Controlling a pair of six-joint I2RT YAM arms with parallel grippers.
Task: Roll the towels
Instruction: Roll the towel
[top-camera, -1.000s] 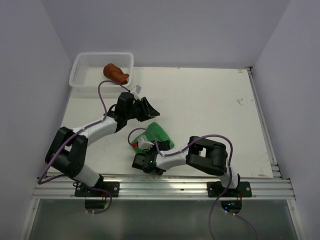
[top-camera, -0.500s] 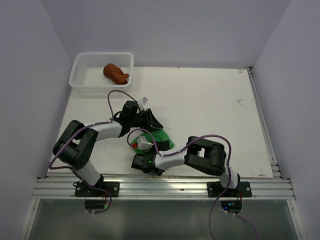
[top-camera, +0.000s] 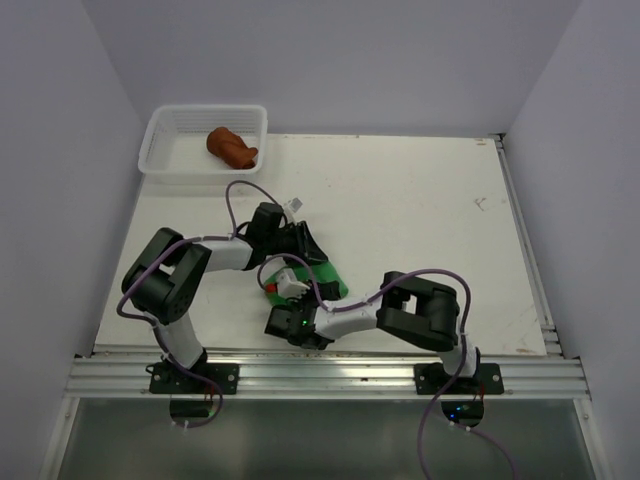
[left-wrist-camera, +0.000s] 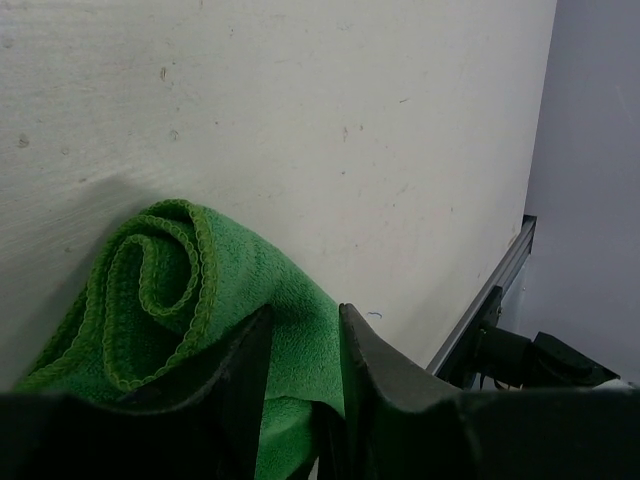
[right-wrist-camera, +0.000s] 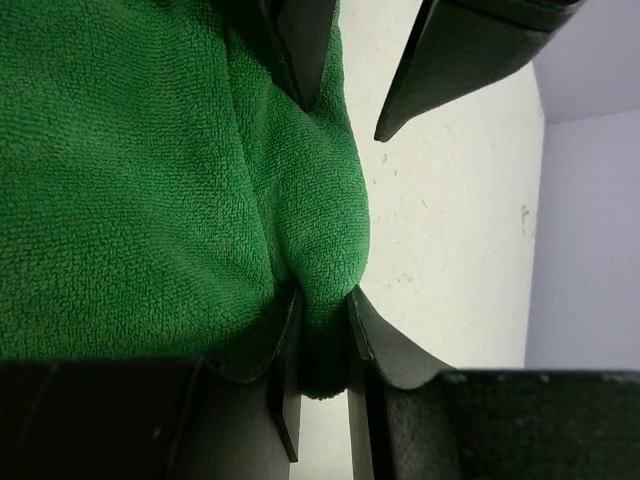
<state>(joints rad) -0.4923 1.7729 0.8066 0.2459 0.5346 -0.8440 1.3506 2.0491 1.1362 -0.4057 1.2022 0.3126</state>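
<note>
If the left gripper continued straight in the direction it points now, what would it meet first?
Most likely the green towel: its rolled part lies just ahead of the left gripper, with cloth between the fingers.

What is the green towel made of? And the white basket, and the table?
The green towel looks like soft terry cloth: it is covered in tiny fuzzy loops and curls easily into a roll. The white basket looks like smooth plastic, with a mesh of small holes in its walls. The table has a dull white top with small marks. It may be painted board, but that is hard to tell.
</note>
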